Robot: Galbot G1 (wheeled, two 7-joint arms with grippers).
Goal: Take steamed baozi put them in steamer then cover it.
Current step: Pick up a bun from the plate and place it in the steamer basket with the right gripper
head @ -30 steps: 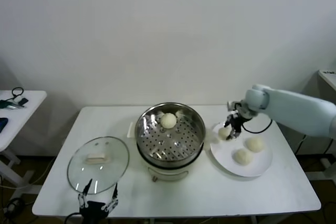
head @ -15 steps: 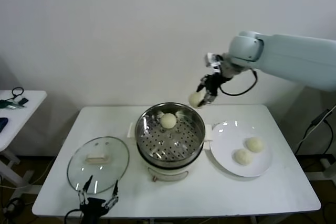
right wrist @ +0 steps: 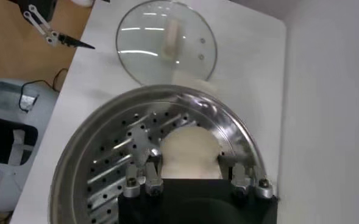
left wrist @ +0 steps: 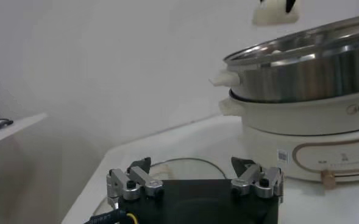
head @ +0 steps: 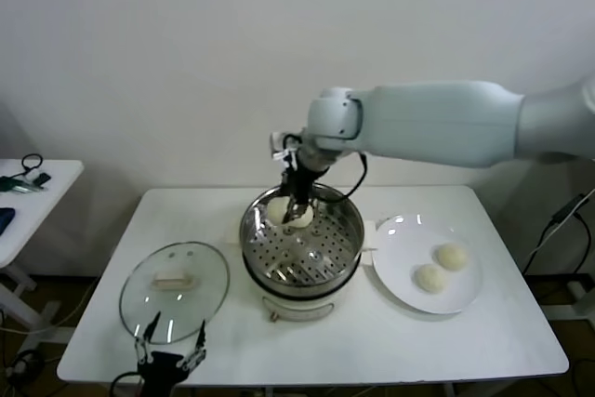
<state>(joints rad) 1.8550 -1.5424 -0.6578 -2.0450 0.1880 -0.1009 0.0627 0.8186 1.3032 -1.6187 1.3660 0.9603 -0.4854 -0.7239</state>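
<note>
A bun is gripped by the right tool above the steamer's rear tray, beside another bun, for lowering. The left tool is parked released near the lid, left off for loading.

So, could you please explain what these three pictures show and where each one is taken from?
This is a two-armed robot at a white table. One picture looks down from its head; the other two come from cameras on its wrists. On the table stand a steel steamer, a glass lid lying flat beside it, and a white plate with two buns. The right hand is over the steamer, shut on a bun, next to another bun there. The left hand waits open at the table's near edge, by the lid.
</note>
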